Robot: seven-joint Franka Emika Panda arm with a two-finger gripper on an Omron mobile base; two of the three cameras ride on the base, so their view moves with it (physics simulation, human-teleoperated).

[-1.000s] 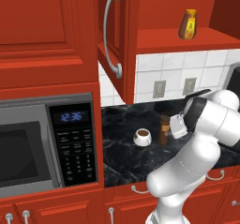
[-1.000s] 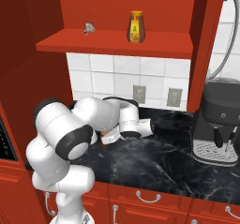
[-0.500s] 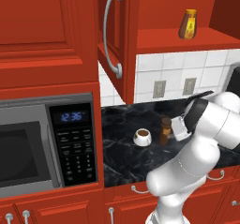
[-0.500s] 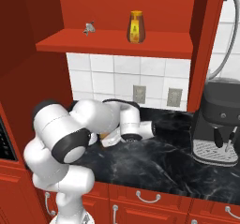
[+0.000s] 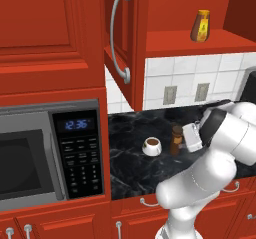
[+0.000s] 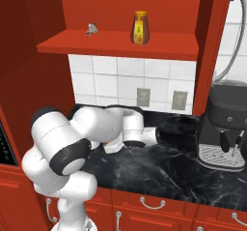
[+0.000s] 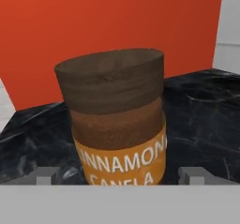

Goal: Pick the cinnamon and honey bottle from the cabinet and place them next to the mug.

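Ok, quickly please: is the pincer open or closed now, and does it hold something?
Pincer: open, holding nothing; its fingertips stand on either side of the cinnamon, apart from it.

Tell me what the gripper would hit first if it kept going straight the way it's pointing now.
Most likely the small dark brown cylindrical cinnamon bottle, standing upright on the black marbled counter directly ahead of the gripper, centred between its jaws. Behind it is a red panel. Whether the jaws already touch the bottle is unclear.

Microwave [image 5: 47, 155]; coffee machine [image 6: 226, 127] on black counter [image 6: 164, 165]
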